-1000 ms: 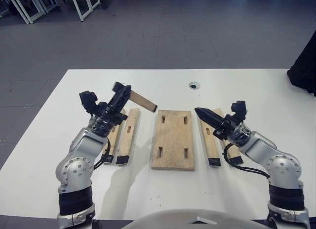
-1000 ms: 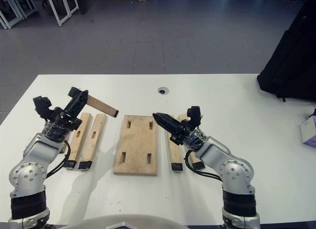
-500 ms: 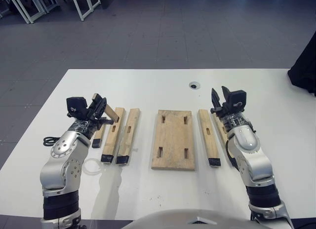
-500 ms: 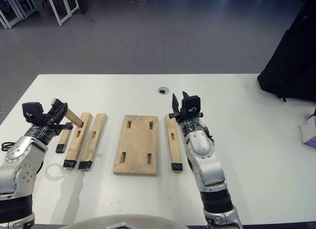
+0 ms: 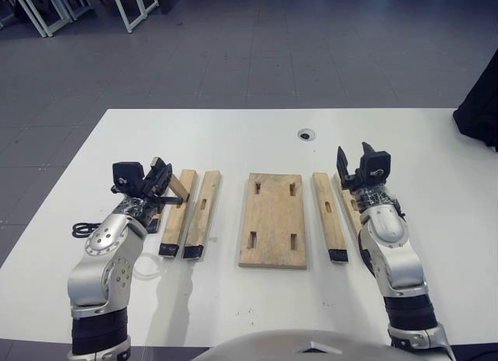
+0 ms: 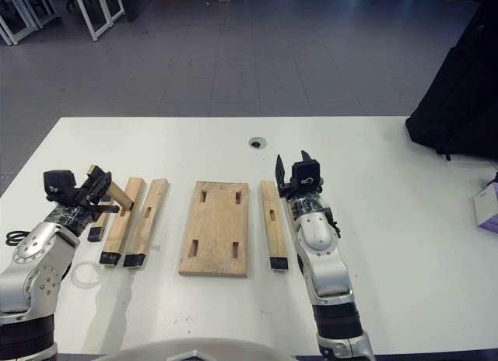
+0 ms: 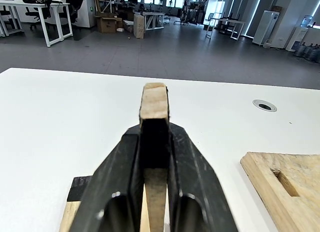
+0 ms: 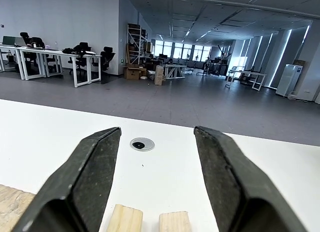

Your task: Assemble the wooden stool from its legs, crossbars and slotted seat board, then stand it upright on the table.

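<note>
The white table (image 5: 233, 135) carries the stool parts laid flat, all but one crossbar held in the left gripper. The slotted seat board (image 5: 272, 219) lies in the middle, long side running away from the robot, with four slots showing in its top face.

Left of the board lie two legs side by side, the outer left leg (image 5: 177, 212) and the inner left leg (image 5: 203, 213), touching or nearly so, their black tips towards the robot. Right of the board lies the inner right leg (image 5: 327, 215), black tip also near the robot. An outer right leg (image 8: 175, 221) lies just beside it, mostly covered by the right arm.

The right gripper (image 5: 354, 165) hovers over the far ends of the right-hand legs, its fingers (image 8: 85, 182) spread wide with nothing between them.

The left gripper (image 7: 154, 142) is at the left of the table, clamped on a crossbar (image 6: 117, 194). The bar sticks out past the fingertips, over the far end of the outer left leg. Whether it touches that leg cannot be told.

Below the left gripper, a shorter wooden piece (image 6: 96, 227) with a black end lies on the table, just outside the outer left leg.

A white ring (image 6: 84, 274) and a black cable loop (image 5: 82, 229) lie near the left arm. A round cable hole (image 5: 306, 134) sits in the table beyond the board.
</note>
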`<state>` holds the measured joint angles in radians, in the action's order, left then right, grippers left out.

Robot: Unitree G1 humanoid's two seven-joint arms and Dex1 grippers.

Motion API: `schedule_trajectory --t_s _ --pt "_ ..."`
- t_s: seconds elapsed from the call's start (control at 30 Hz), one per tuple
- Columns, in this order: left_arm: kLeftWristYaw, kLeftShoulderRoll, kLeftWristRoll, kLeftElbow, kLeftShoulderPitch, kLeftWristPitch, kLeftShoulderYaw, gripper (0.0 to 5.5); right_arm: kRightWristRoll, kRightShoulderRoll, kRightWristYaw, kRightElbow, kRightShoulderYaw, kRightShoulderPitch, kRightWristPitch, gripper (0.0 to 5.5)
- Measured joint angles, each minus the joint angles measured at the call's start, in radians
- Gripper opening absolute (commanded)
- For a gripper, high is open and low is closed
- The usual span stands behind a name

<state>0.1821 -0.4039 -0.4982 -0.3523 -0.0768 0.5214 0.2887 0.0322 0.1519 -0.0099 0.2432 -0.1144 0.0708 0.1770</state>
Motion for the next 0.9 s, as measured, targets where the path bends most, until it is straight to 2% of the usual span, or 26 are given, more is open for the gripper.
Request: schedule_trajectory --t_s 0.6,0.9 --pt "-0.014 0.043 0.071 -0.008 -0.052 -0.027 0.039 0.42 -0.030 -0.021 0.042 0.001 0.017 -0.008 0.005 2.68" --pt "-0.015 0.042 0.109 -0.006 -0.047 -0.003 0.021 0.42 -0.031 -0.026 0.054 0.003 0.025 -0.007 0.025 2.68"
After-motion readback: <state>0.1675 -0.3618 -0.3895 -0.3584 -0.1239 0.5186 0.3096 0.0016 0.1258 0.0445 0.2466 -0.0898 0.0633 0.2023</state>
